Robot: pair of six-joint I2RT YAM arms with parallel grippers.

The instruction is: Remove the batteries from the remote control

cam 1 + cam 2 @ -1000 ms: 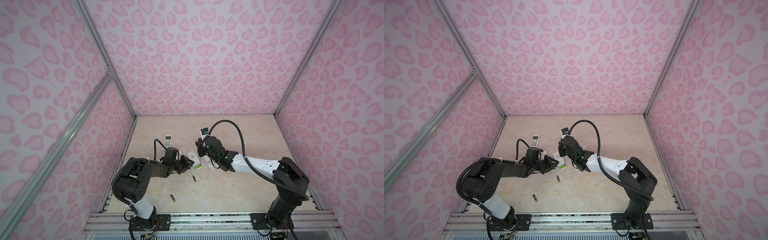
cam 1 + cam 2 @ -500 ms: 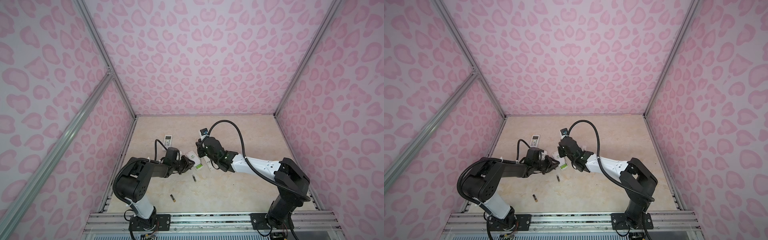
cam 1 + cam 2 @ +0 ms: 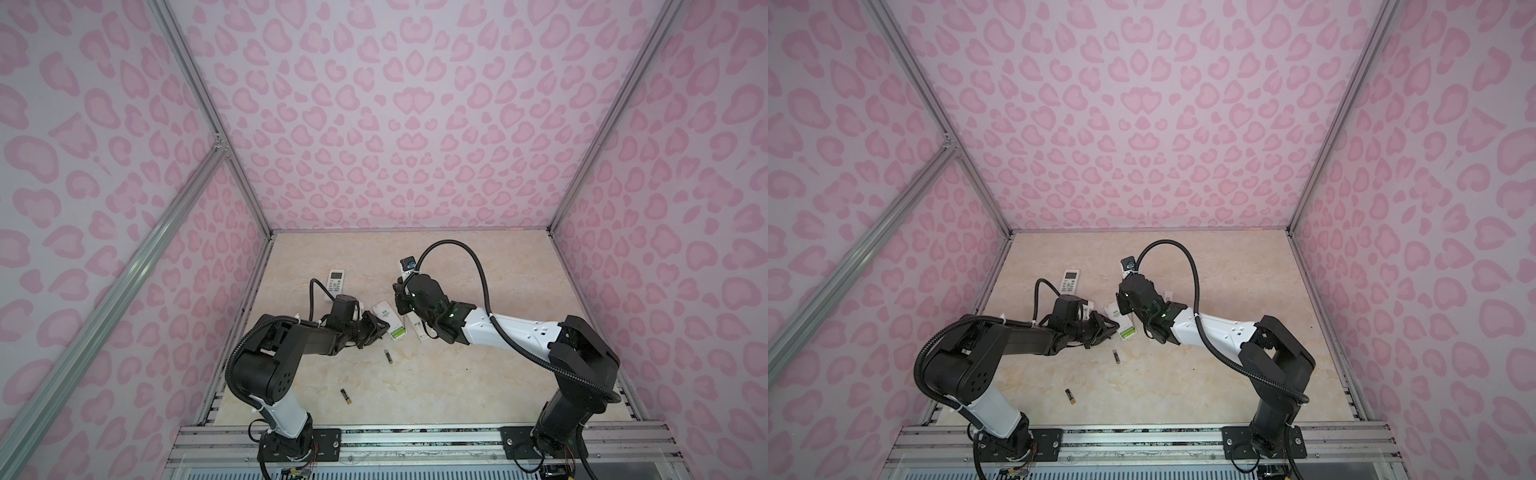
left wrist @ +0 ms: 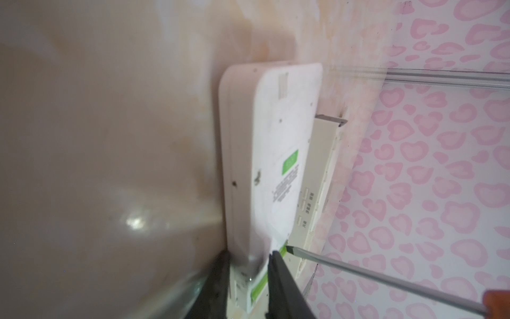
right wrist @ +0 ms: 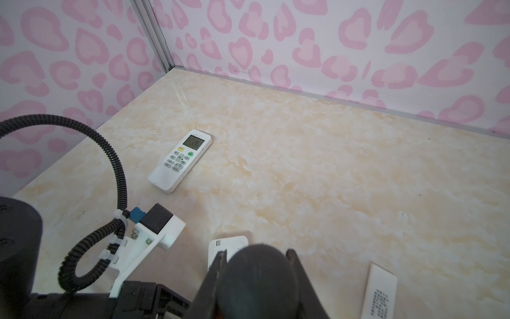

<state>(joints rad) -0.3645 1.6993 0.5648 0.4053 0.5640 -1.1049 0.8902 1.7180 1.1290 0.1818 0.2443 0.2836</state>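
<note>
A white remote control (image 4: 276,143) lies back up, and its open end shows a lime green battery (image 4: 260,285). My left gripper (image 4: 248,256) is part open at that end of the remote (image 3: 384,316). A steel screwdriver shaft (image 4: 372,279) reaches in, its tip at the edge of the battery bay. My right gripper (image 5: 256,252) is shut on the screwdriver's dark handle (image 5: 259,281), just behind the remote (image 3: 1113,312) in both top views. Two loose batteries (image 3: 388,356) (image 3: 346,397) lie on the table nearer the front.
A second white remote (image 3: 336,280) (image 5: 180,160) lies face up near the far left wall. A flat white piece with printed text (image 5: 379,292) (image 3: 417,328) rests beside the first remote. The left arm's wrist camera (image 5: 160,223) sits close to my right gripper.
</note>
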